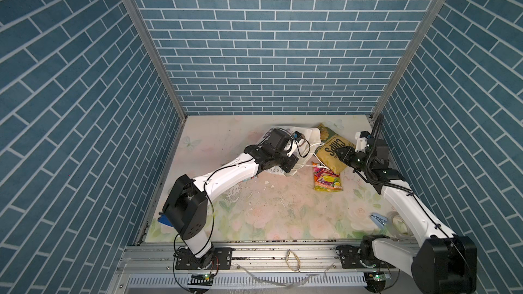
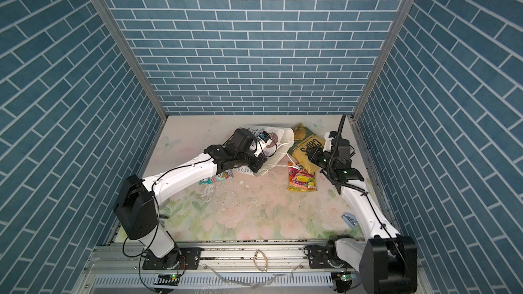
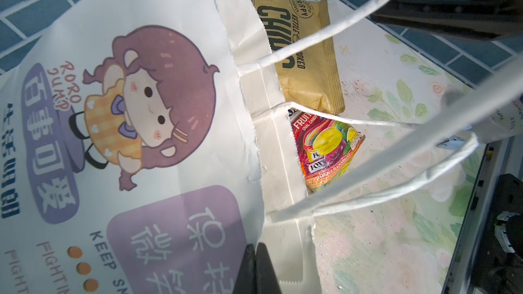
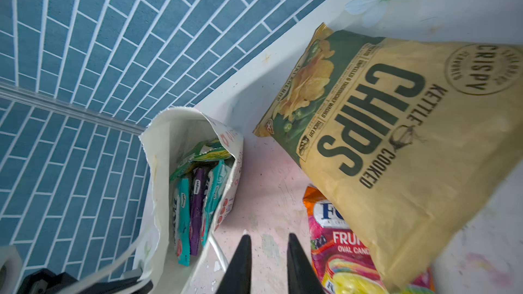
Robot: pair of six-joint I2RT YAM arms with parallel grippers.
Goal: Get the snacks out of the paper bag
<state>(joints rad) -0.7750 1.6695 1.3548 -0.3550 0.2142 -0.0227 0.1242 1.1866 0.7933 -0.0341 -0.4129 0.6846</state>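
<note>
Right gripper [image 4: 268, 240]: stands a little parted, grips nothing, points at bare table [image 4: 268, 193] between paper bag [image 4: 158, 182] and chips bag [image 4: 396, 137], right of centre in both top views; left gripper [image 3: 256, 267]: pinches shut on the paper bag's rim, near the middle of both top views; chips bag: lies outside on the table, right of the paper bag, overlapping an orange-pink candy pouch [image 1: 327, 181]; teal, purple and green pouches [image 4: 195, 202]: sit inside the paper bag; another teal pouch [image 2: 216, 178]: lies beneath the left arm [image 2: 184, 173].
</note>
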